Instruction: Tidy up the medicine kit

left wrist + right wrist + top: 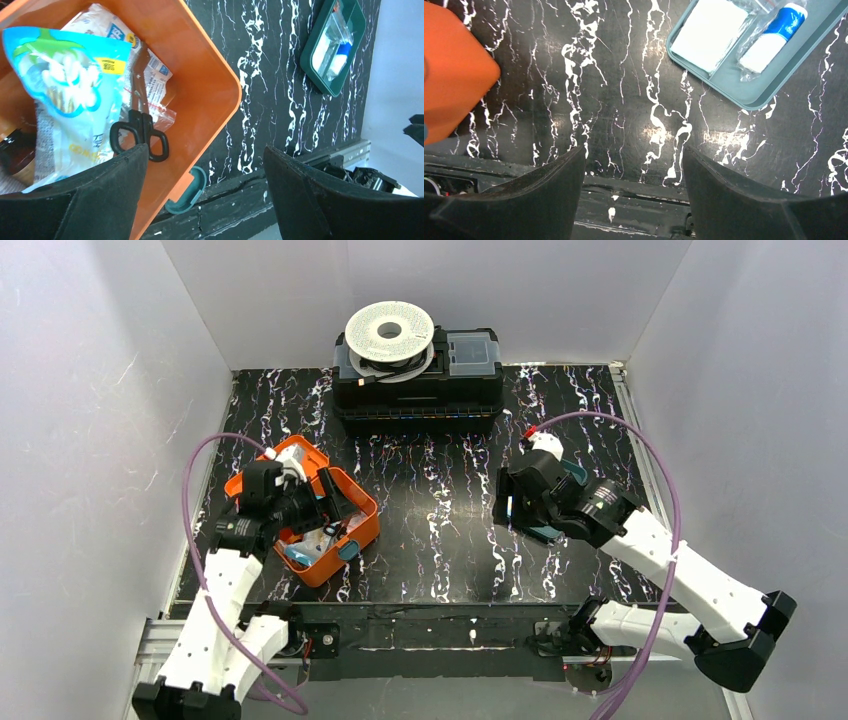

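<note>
The medicine kit (362, 525) lies open on the left of the black marbled mat, its orange lid tipped back. My left gripper (300, 505) hovers over it. In the left wrist view the left gripper (205, 149) is open and holds nothing, one finger above the kit's inside (200, 85) and the other above the mat. Inside lie a bag of cotton swabs (65, 75), black scissors (142, 132), sachets (155, 80) and a brown bottle (12, 150). The teal tray (734, 90) lies on the mat beneath my right arm with a white pad (711, 32) and a blue-white tube (771, 37). My right gripper (634, 150) is open and empty.
A black tool case (418, 380) with a white spool (390, 335) on top stands at the back centre. White walls close in the left, right and back. A metal rail (440, 625) runs along the near edge. The kit's teal latch (187, 192) faces that rail.
</note>
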Controlling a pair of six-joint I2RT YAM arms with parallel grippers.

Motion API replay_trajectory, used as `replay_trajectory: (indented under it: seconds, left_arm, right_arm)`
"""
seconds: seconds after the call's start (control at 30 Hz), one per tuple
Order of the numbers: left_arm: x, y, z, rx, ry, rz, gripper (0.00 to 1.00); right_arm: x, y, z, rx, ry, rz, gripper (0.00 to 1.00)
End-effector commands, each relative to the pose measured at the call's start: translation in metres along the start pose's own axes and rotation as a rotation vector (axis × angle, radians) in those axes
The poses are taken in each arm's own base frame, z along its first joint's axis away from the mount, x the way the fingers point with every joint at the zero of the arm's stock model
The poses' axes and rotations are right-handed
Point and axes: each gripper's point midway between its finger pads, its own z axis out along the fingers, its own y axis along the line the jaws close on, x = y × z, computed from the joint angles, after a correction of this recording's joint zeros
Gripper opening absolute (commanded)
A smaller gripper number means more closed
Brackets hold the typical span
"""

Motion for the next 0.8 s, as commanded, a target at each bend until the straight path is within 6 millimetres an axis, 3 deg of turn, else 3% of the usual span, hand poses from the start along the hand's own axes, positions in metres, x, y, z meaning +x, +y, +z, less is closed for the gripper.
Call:
replay_trajectory:
  seconds: [0.0,0.37,0.5,0.63,0.67,0.77]
  left_arm:
    - [-0.015,-0.024,0.007,0.117,0.029,0.063,0.84]
    - [-0.030,-0.027,0.056,0.094,0.125,-0.002,0.80]
    - [-0.021,-0.038,0.099,-0.019,0.216,0.063,0.76]
    - [0.004,-0.064,0.128,-0.039,0.312,0.120,0.72]
    - [0.017,-0.088,0.135,0.003,0.327,0.134,0.72]
    - [0.027,-0.102,0.140,0.025,0.339,0.137,0.71]
  right_arm:
    - [0.003,0.003,0.007,-0.031,-0.007,0.019,0.77]
    - [0.020,-0.010,0.015,-0.006,0.007,0.033,0.77]
    - [0.026,-0.015,0.013,-0.020,0.003,0.040,0.77]
    - [0.026,-0.033,0.017,0.057,-0.005,0.030,0.78]
    - [0.021,-0.043,0.025,0.100,0.002,0.066,0.77]
    - [0.013,-0.053,0.034,0.137,0.002,0.107,0.75]
